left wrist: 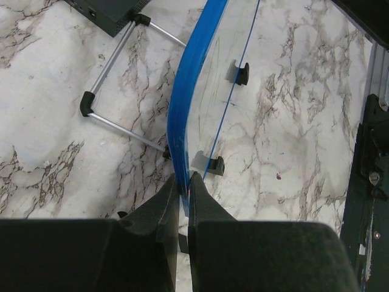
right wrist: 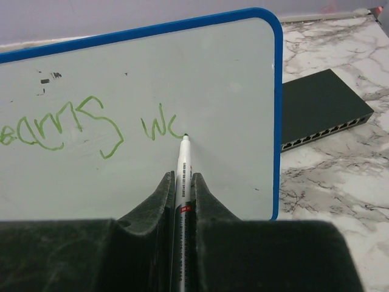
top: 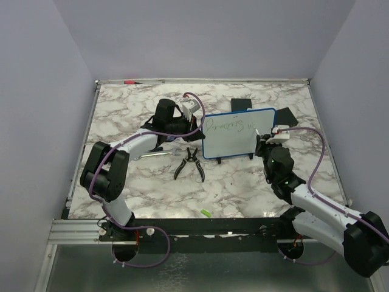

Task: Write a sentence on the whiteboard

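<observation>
The blue-framed whiteboard [top: 234, 135] stands upright at mid-table, its face towards the right arm. My left gripper [left wrist: 184, 177] is shut on the whiteboard's blue frame [left wrist: 185, 97] at its left edge; in the top view it [top: 196, 115] sits about midway up the board's left edge. My right gripper [right wrist: 182, 176] is shut on a white marker [right wrist: 183, 159], whose tip touches the board face [right wrist: 213, 79]. Green writing [right wrist: 67, 125] runs in one line and ends at "wc" [right wrist: 157, 128] right by the tip. In the top view the right gripper [top: 262, 139] is at the board's right side.
Black-handled pliers [top: 190, 163] and a metal wrench [top: 159, 154] lie to the left of the board. A flat black box [right wrist: 322, 106] lies behind the board's right side, another black pad [top: 241, 104] behind it. A green marker cap [top: 206, 212] lies near the front edge.
</observation>
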You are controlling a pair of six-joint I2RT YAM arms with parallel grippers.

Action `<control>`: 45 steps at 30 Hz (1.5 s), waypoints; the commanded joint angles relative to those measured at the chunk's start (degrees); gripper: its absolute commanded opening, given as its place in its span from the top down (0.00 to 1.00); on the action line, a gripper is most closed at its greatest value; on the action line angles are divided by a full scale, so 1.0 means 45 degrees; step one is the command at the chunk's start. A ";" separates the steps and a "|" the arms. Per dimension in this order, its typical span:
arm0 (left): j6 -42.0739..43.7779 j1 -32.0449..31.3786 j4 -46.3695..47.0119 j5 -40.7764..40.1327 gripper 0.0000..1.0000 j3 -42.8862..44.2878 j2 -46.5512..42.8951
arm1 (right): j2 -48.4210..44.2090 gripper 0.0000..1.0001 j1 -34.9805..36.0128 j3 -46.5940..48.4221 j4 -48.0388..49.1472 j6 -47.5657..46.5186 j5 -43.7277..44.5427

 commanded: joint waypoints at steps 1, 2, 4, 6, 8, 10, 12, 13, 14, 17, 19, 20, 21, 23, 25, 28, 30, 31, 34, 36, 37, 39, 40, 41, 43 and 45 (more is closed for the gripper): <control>0.0423 -0.0155 -0.0594 -0.0516 1.00 0.0037 -0.0038 | -0.0086 0.99 -0.0085 0.0142 0.0430 -0.0310 -0.0652; 0.0423 -0.0154 -0.0591 -0.0518 1.00 0.0035 -0.0037 | -0.0090 0.99 -0.0094 0.0142 0.0418 -0.0308 -0.0673; 0.0423 -0.0154 -0.0580 -0.0516 1.00 0.0035 -0.0048 | -0.0091 0.99 -0.0084 0.0127 0.0392 -0.0304 -0.0731; 0.0423 -0.0164 -0.0587 -0.0532 1.00 0.0035 -0.0050 | -0.0096 0.99 -0.0078 0.0123 0.0355 -0.0285 -0.0739; 0.0442 -0.0154 -0.0581 -0.0551 1.00 0.0035 -0.0058 | -0.0143 0.99 -0.0067 0.0108 0.0316 -0.0290 -0.0706; 0.0442 -0.0154 -0.0580 -0.0560 1.00 0.0030 -0.0068 | -0.0200 0.99 -0.0094 0.0118 0.0236 -0.0229 -0.0487; 0.0433 -0.0154 -0.0586 -0.0582 1.00 0.0035 -0.0064 | -0.0274 0.99 -0.0084 0.0230 -0.0105 -0.0020 -0.0120; 0.0424 -0.0154 -0.0593 -0.0622 1.00 0.0047 -0.0058 | -0.0323 0.99 -0.0086 0.0270 -0.0303 0.0119 0.0146; 0.0423 -0.0154 -0.0581 -0.0647 1.00 0.0051 -0.0052 | -0.0385 0.99 -0.0094 0.0285 -0.0528 0.0312 0.0440; 0.0387 -0.0153 -0.0580 -0.0682 1.00 0.0054 -0.0047 | -0.0752 0.99 -0.0090 0.0135 -0.0943 0.0814 0.1060; 0.0384 -0.0155 -0.0582 -0.0691 1.00 0.0054 -0.0042 | -0.1252 0.99 -0.0091 -0.0092 -0.0985 0.0949 0.0997; 0.0384 -0.0154 -0.0580 -0.0707 1.00 0.0054 -0.0031 | -0.1537 0.99 -0.0107 -0.0175 -0.0999 0.0928 0.0757; 0.0384 -0.0159 -0.0582 -0.0682 1.00 0.0052 -0.0017 | -0.1782 0.99 -0.0143 -0.0188 -0.1096 0.0921 0.0478; 0.0350 -0.0164 -0.0586 -0.0639 1.00 0.0067 0.0007 | -0.2147 0.99 -0.0256 -0.0190 -0.1173 0.0821 -0.0145; 0.0345 -0.0154 -0.0582 -0.0597 1.00 0.0074 -0.0002 | -0.2320 0.99 -0.0392 -0.0226 -0.1129 0.0705 -0.0490; 0.0345 -0.0154 -0.0584 -0.0596 1.00 0.0055 -0.0048 | -0.2356 0.99 -0.0783 -0.0267 -0.0877 0.0689 -0.1060; 0.0350 -0.0154 -0.0582 -0.0600 1.00 0.0045 -0.0052 | -0.2176 0.99 -0.1230 -0.0286 -0.0661 0.0878 -0.1742; 0.0363 -0.0151 -0.0585 -0.0595 1.00 0.0036 -0.0051 | -0.2050 0.99 -0.1458 -0.0302 -0.0541 0.0966 -0.2105; 0.0364 -0.0154 -0.0585 -0.0595 1.00 0.0015 -0.0105 | -0.1720 0.99 -0.2002 -0.0307 -0.0203 0.1076 -0.2909; 0.0384 -0.0154 -0.0586 -0.0595 1.00 -0.0002 -0.0132 | -0.1674 0.99 -0.2159 -0.0307 -0.0049 0.1071 -0.3223; 0.0401 -0.0164 -0.0588 -0.0595 1.00 0.0011 -0.0120 | -0.1665 0.99 -0.2204 -0.0302 0.0011 0.1076 -0.3338; 0.0403 -0.0166 -0.0596 -0.0594 1.00 0.0015 -0.0125 | -0.1652 0.99 -0.2265 -0.0307 0.0121 0.1049 -0.3536; 0.0404 -0.0155 -0.0596 -0.0585 1.00 0.0006 -0.0097 | -0.1628 0.99 -0.2290 -0.0280 0.0125 0.1056 -0.3611; 0.0404 -0.0154 -0.0584 -0.0579 1.00 0.0031 -0.0089 | -0.1584 0.99 -0.2301 -0.0255 0.0121 0.1025 -0.3674; 0.0396 -0.0155 -0.0609 -0.0575 1.00 0.0035 -0.0085 | -0.1484 0.99 -0.2310 -0.0203 0.0090 0.1037 -0.3864; 0.0403 -0.0166 -0.0599 -0.0575 1.00 0.0034 -0.0059 | -0.1389 0.99 -0.2312 -0.0190 0.0053 0.1070 -0.3988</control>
